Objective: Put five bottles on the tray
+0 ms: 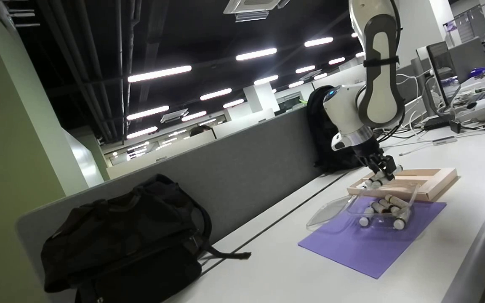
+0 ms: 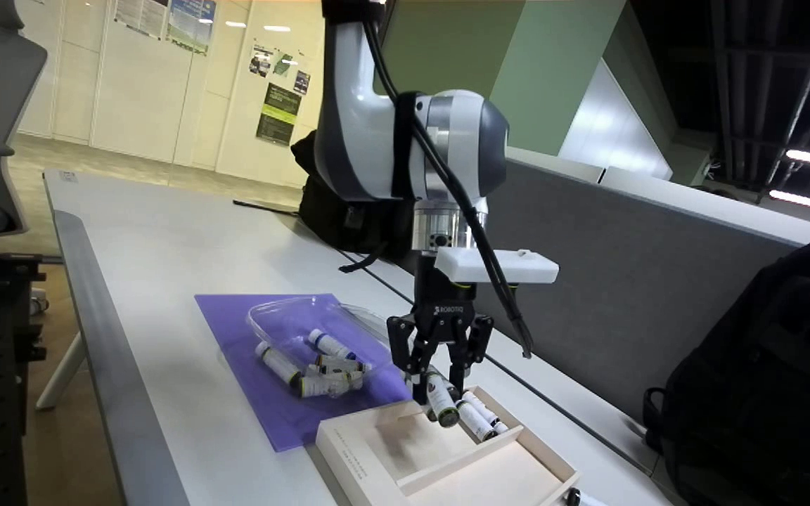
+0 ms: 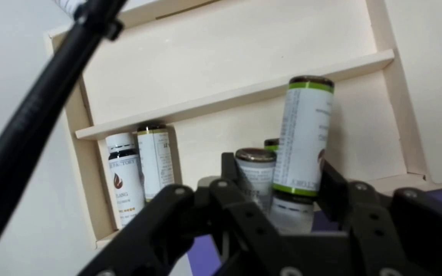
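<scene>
Bottles [image 3: 303,138] being clamped by the gripper [image 3: 278,176] above the tray [image 2: 359,457]

At least two bottles are being clamped side by side in the gripper, and in the wrist view their dark ends are being pointed toward twelve o'clock. A further dark, green-banded end is being mostly hidden behind them; whether it is being gripped too cannot be told. In an exterior view the clamped bottles are being held tilted over one compartment of the light-wood tray, their dark ends being angled down toward five o'clock.

In the wrist view a white-capped bottle [image 3: 125,188] and a dark-ended bottle [image 3: 155,165] are being borne by that same compartment, at nine o'clock from the gripper, just beside each other and apart from the clamped ones. The compartment is being bounded by a divider [image 3: 240,95] on its twelve o'clock side. A loose bottle [image 3: 68,5], cut off by the edge of view, is being supported by the surface [image 3: 10,65] beyond the tray's rim, at ten o'clock.

In an exterior view a clear container [image 2: 289,327] with several bottles [image 2: 331,344] inside is being carried by a purple mat [image 2: 299,422], between nine and ten o'clock from the gripper.
</scene>
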Controlling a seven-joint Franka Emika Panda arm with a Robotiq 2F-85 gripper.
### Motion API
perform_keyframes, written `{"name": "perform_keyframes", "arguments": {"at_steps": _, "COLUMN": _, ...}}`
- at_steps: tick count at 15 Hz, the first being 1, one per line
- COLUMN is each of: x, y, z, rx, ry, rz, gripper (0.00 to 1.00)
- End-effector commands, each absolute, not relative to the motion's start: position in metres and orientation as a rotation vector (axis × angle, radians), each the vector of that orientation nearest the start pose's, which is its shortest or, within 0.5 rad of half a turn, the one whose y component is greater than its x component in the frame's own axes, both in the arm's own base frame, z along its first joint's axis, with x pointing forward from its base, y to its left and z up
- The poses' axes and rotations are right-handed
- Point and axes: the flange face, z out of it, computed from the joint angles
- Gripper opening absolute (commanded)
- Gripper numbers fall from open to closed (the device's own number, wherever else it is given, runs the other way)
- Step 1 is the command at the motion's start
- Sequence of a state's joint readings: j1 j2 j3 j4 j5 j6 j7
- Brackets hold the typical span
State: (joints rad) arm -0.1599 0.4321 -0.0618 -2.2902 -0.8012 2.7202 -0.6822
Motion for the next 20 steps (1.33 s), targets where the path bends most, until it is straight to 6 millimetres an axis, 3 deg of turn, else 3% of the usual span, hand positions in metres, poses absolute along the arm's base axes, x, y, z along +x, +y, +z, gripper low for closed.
{"name": "perform_keyframes", "arguments": {"at_steps": 1, "x": 0.516, "y": -0.096, "z": 0.151, "rx": -2.771, "ry": -2.001, "rz": 0.323, "gripper": 0.26}}
{"name": "perform_keyframes", "arguments": {"at_steps": 4, "x": 0.517, "y": -0.103, "z": 0.148, "rx": -2.730, "ry": -2.038, "rz": 0.352, "gripper": 0.26}}
{"name": "perform_keyframes", "arguments": {"at_steps": 5, "x": 0.517, "y": -0.104, "z": 0.147, "rx": -2.720, "ry": -2.040, "rz": 0.366, "gripper": 0.31}}
{"name": "perform_keyframes", "arguments": {"at_steps": 6, "x": 0.517, "y": -0.104, "z": 0.146, "rx": -2.710, "ry": -2.045, "rz": 0.373, "gripper": 0.76}}
{"name": "perform_keyframes", "arguments": {"at_steps": 7, "x": 0.517, "y": -0.104, "z": 0.147, "rx": -2.707, "ry": -2.048, "rz": 0.384, "gripper": 0.76}}
{"name": "perform_keyframes", "arguments": {"at_steps": 10, "x": 0.518, "y": -0.105, "z": 0.153, "rx": -2.697, "ry": -2.060, "rz": 0.402, "gripper": 0.95}}
{"name": "perform_keyframes", "arguments": {"at_steps": 12, "x": 0.517, "y": -0.107, "z": 0.155, "rx": -2.693, "ry": -2.050, "rz": 0.418, "gripper": 1.00}}
{"name": "perform_keyframes", "arguments": {"at_steps": 20, "x": 0.516, "y": -0.112, "z": 0.156, "rx": -2.659, "ry": -2.088, "rz": 0.340, "gripper": 1.00}}
